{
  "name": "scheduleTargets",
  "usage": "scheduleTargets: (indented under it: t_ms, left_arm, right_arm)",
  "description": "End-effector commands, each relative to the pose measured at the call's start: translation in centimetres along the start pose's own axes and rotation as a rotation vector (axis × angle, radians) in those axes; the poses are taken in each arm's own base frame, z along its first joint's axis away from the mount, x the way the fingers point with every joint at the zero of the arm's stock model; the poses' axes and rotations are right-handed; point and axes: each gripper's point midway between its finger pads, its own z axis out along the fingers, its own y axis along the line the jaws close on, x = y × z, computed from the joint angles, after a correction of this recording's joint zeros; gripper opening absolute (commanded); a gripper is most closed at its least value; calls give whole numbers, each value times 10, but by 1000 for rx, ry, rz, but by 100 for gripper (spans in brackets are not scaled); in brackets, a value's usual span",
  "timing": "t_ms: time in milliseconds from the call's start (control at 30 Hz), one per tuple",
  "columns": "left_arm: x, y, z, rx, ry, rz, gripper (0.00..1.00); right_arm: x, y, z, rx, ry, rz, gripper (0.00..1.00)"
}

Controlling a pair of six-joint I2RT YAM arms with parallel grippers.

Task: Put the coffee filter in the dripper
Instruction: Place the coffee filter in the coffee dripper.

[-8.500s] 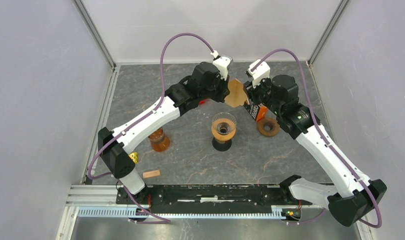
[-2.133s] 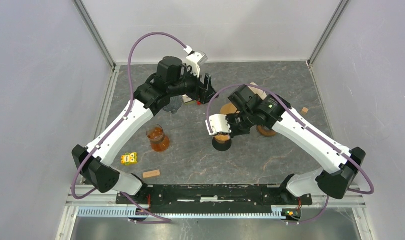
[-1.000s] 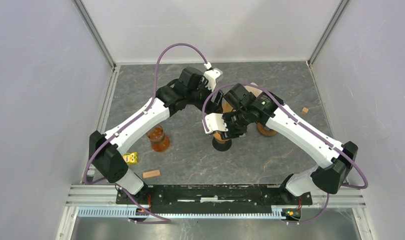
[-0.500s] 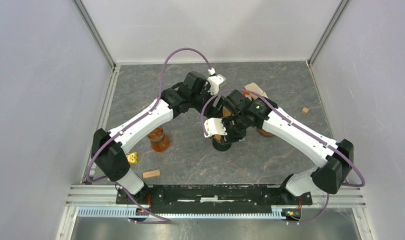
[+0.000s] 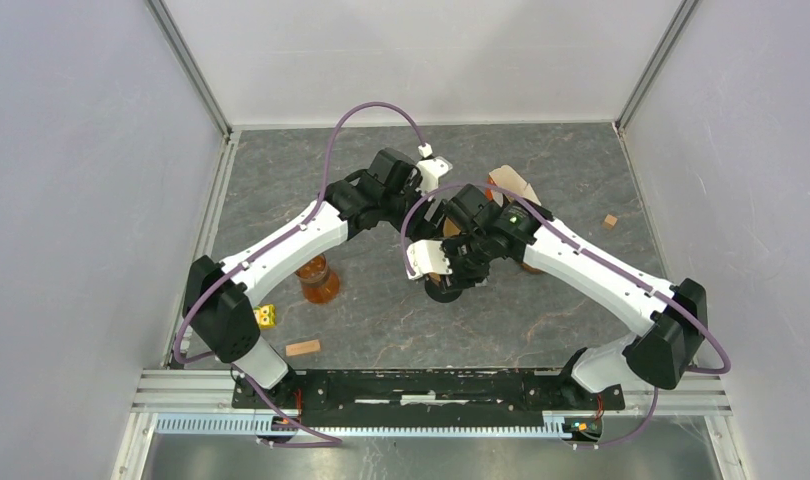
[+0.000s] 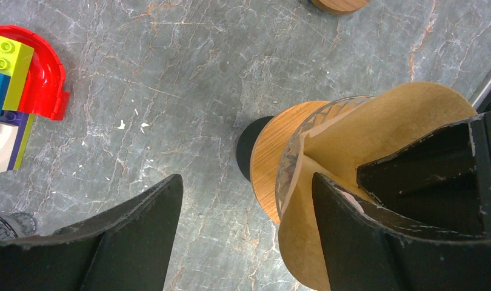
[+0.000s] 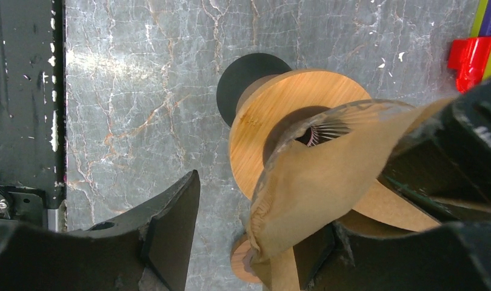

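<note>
Brown paper filter leaning partway into glass dripper, needing pressing down; left tool and right tool both spread, gripping nothing.

table: grey marbled | standing: dripper, amber glass | lying: yellow block, wooden block, small cube

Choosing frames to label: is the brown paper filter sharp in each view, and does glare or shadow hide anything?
Left wrist: the brown paper coffee filter and glass dripper with wooden collar are sharp, evenly lit. Right wrist: filter slightly soft up close, glare on the grey marble table. Top external: even light, robot arms mostly cover both.
</note>
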Motion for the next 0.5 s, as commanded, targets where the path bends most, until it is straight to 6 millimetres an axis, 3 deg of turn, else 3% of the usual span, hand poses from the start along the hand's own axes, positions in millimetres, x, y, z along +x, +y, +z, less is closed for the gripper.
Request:
scheduleTargets:
  t_ms: [0,333,467]
  left_arm:
    - [-6,-3,3,27,-15,82,84]
    - [-3,-4,5,30,5,102,84]
    - [-5,-3,5,23,2,108,84]
  right_arm:
    - [-6,9,2,-7,-44,-22,60]
    - [3,14,14,-13,-27,-20,60]
    - [2,9,10,9,-19,-24,60]
